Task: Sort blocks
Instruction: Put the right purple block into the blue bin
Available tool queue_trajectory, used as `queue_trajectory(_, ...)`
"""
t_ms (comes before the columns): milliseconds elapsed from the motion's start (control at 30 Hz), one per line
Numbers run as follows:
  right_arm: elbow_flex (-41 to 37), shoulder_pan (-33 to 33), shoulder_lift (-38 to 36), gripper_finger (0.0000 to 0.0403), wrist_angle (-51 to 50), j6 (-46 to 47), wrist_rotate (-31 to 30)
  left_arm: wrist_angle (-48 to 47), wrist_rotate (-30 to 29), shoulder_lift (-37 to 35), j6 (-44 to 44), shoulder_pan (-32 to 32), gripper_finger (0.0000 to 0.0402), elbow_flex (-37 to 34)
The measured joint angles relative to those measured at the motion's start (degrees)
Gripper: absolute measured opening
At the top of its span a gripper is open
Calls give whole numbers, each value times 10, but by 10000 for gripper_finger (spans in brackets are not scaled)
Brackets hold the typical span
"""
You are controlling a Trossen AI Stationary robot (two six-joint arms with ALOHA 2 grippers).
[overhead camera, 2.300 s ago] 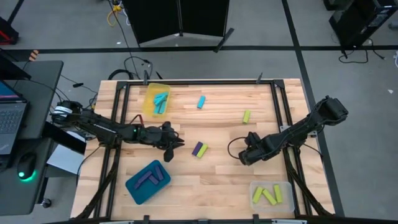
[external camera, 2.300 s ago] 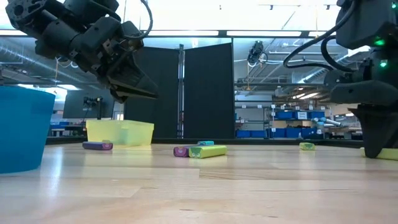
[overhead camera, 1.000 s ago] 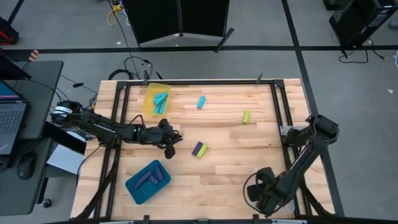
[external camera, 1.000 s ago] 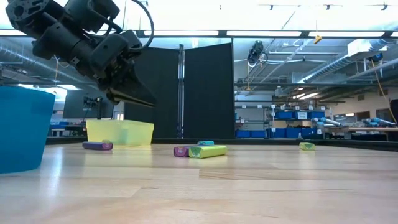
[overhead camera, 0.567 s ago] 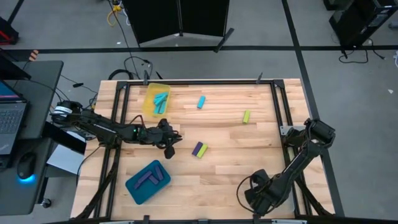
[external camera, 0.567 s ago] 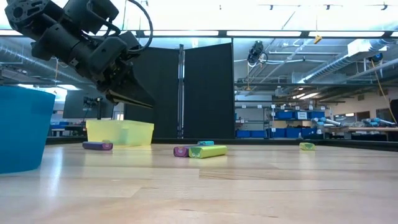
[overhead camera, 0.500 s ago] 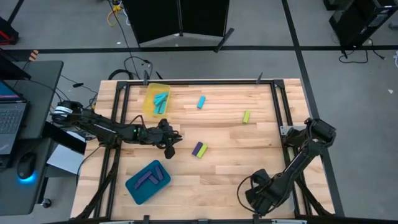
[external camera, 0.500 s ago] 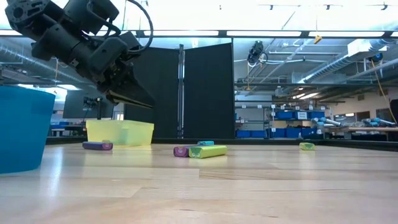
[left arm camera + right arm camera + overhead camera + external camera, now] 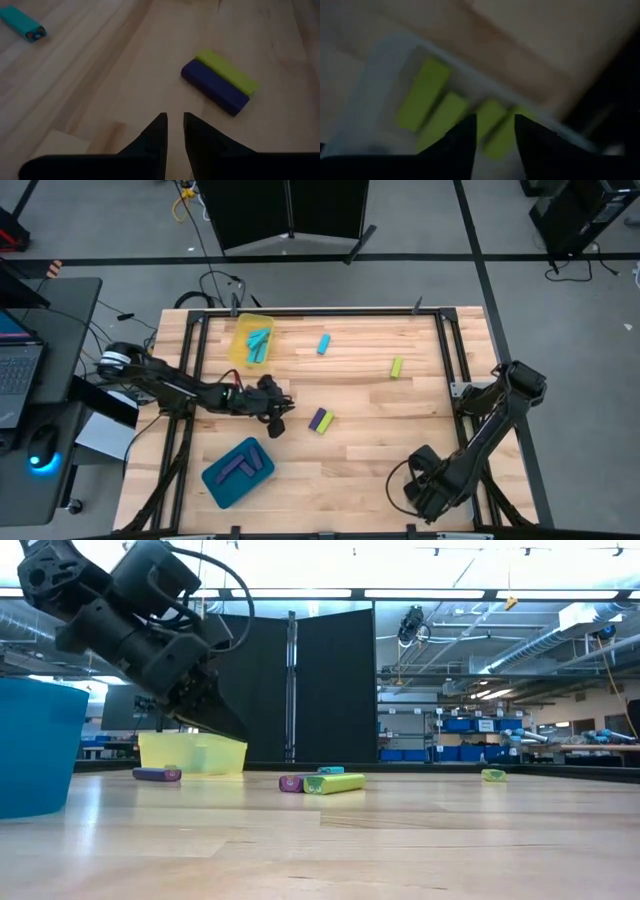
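I see a purple bar block (image 9: pixel 318 418) touching a yellow-green bar block (image 9: pixel 325 423) mid-table. My left gripper (image 9: pixel 279 423) hangs at their nine o'clock, fingers nearly closed, empty. My right gripper (image 9: pixel 494 131), parted and empty, hovers over the clear tray (image 9: pixel 380 70) of yellow-green blocks (image 9: pixel 422 92).

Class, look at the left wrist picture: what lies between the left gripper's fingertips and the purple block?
Only bare wooden table lies between the left gripper and the purple bar-shaped block.

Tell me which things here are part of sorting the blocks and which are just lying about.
Job:
- purple block and green block, touching side by side
- cyan block
- lone green block
- yellow tray, blue tray, clear tray

Lying about:
- laptop
- floor cables
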State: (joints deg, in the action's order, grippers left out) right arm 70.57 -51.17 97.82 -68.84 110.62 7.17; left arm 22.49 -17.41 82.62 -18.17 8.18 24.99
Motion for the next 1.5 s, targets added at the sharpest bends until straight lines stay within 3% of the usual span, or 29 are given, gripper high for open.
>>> queue_trajectory(133, 57, 9, -1, 88, -126, -61, -40, 21, 0, 11, -1, 16, 69, 0)
queue_trajectory(333, 106, 57, -2, 13, -203, -197, -178, 64, 0, 50, -16, 55, 69, 31)
queue_trajectory(533, 106, 143, 1, 21, -164, -350, -292, 15, -3, 146, -16, 71, 82, 146)
queue_trajectory(700, 99, 187, 2, 10, -101, -451, -373, -122, -76, 217, -23, 70, 121, 246)
queue_trajectory(1000, 45, 204, 2, 14, -54, -473, -393, -195, -132, 247, -65, 68, 190, 283)
queue_trajectory(1333, 24, 200, 2, 16, -31, -466, -392, -241, -140, 246, -65, 47, 195, 283)
queue_trajectory(1500, 24, 202, 2, 11, -25, -481, -392, -242, -99, 245, -25, 32, 195, 284)
